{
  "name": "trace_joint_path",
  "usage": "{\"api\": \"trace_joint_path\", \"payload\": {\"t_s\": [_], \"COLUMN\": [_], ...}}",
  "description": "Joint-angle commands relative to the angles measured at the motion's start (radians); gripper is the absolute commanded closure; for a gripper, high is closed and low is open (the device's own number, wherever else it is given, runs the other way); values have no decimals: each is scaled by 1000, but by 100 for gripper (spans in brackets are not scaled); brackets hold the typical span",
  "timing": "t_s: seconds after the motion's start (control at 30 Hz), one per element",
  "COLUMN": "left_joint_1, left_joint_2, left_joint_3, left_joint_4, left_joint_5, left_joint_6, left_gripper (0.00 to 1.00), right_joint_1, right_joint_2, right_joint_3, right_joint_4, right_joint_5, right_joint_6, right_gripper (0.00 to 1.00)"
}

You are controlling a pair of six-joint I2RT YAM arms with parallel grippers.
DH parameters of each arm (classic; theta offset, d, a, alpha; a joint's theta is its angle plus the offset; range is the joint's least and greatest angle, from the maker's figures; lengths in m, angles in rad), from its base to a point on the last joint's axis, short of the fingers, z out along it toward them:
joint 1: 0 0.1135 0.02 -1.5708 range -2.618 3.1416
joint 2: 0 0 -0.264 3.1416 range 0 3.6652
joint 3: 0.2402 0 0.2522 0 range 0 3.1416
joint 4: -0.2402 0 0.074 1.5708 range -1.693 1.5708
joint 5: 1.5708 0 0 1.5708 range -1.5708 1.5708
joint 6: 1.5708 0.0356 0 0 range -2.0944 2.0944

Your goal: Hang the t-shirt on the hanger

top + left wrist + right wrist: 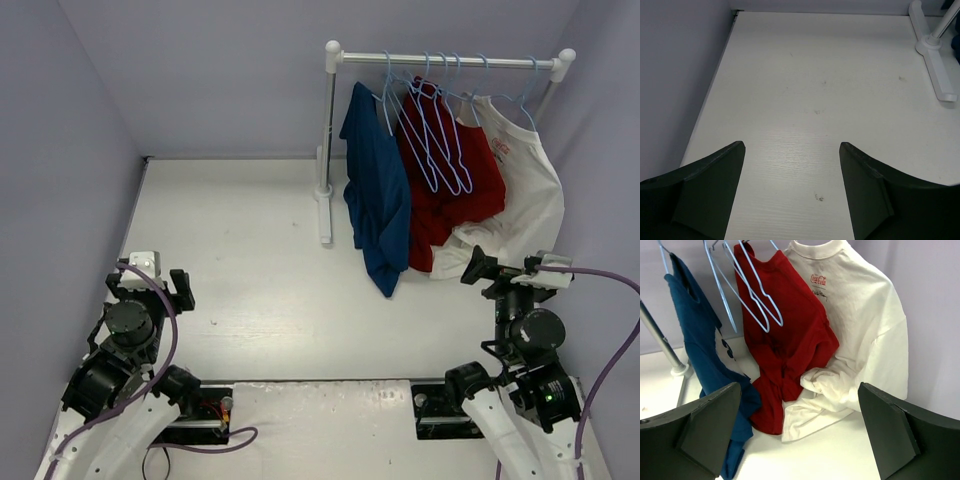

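1. The dark navy blue short-sleeved cloth t-shirt (378, 190) hung from the white tube rail (450, 60) at the far right of the pale table (250, 280). It was the leftmost garment, just beside a red shirt (445, 190), with a white long-sleeved shirt (520, 200) further right.
2. Its neck sat on a thin light-blue wire hanger (386, 100). Its long axis ran straight down from the rail, and its hem hung low toward the table.
3. The right gripper (510, 268) faced the garments with its jaws spread wide and nothing between them. From it the t-shirt lay farther off and to the left, past the red shirt.
4. The left gripper (150, 272) stood at the near left, well apart from the rack. Its jaws were also spread and empty, and its own camera showed only bare table and the rack's foot (935, 65).
5. Judged from this, the right arm was clearly the nearer one for any further handling. The shirt looked hung already, though bunched.
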Motion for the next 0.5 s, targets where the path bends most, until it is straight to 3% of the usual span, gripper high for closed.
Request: {"api": "trace_joint_path", "payload": {"t_s": [0.0, 0.47], "left_joint_1": [7, 9], "left_joint_2": [24, 32], "left_joint_3": [18, 18], "left_joint_4": [33, 33], "left_joint_5": [-32, -20], "left_joint_6": [-17, 6], "left_gripper": [28, 23], "right_joint_1": [-5, -4], "right_joint_2": [-19, -44], "right_joint_3": [-29, -49], "right_joint_4": [69, 69], "right_joint_5": [51, 67], "right_joint_6": [50, 51], "right_gripper": [0, 0]}}
